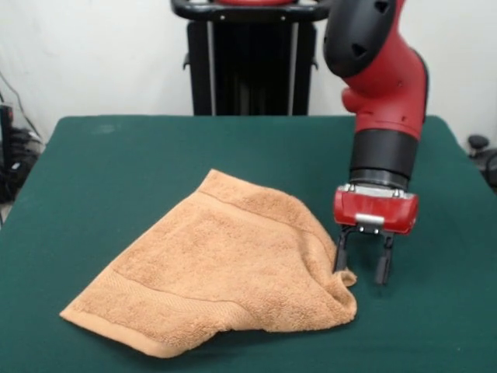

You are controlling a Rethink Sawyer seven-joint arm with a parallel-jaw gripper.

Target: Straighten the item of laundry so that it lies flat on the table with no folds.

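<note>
Front view | I see the green table before a white wall | black pedestal behind the towel | towel lies folded mid-table | gripper open, straddling the towel's right corner

My scene is evenly and fairly brightly lit, with soft light that seems to fall from above. The white wall behind me is nearly washed out. My worktop shows no glare, only a faint pale patch near its far left corner. The towel casts a thin, soft shadow along its near edge, and my tool throws a dim one beneath it. A small highlight sits on my red wrist housing. Everything looks slightly soft, with fine detail smeared.
</note>
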